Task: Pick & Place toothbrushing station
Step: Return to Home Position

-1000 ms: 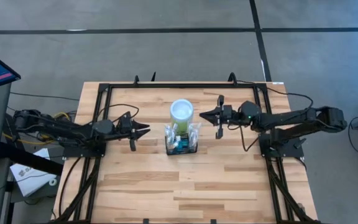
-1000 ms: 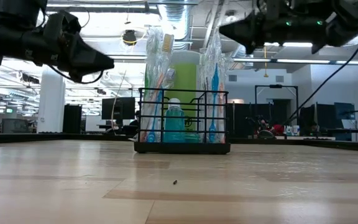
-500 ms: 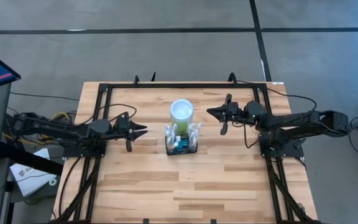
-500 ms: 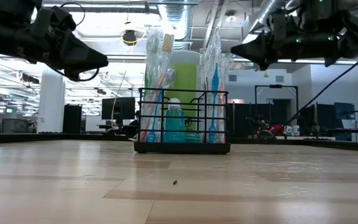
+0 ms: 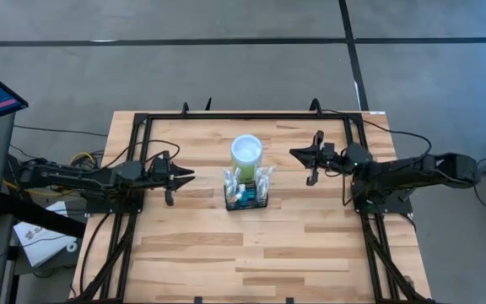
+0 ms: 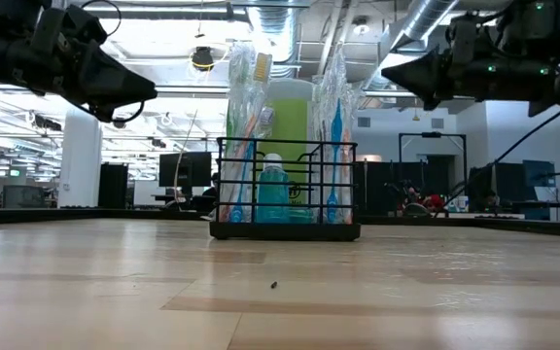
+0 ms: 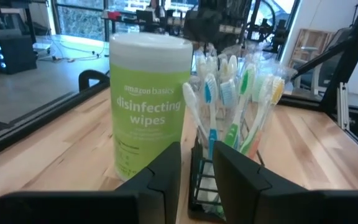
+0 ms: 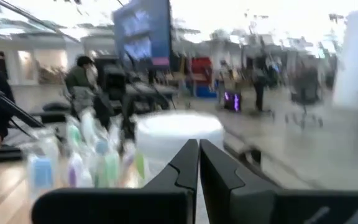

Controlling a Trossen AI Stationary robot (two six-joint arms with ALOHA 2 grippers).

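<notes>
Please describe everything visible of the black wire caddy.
The black wire caddy is a small rectangular basket that looks like thin metal wire. It stands upright near the middle of the wooden table. It holds upright wrapped toothbrushes and a teal bottle. A lime-green wipes canister stands close beside it; whether they touch is unclear.
</notes>
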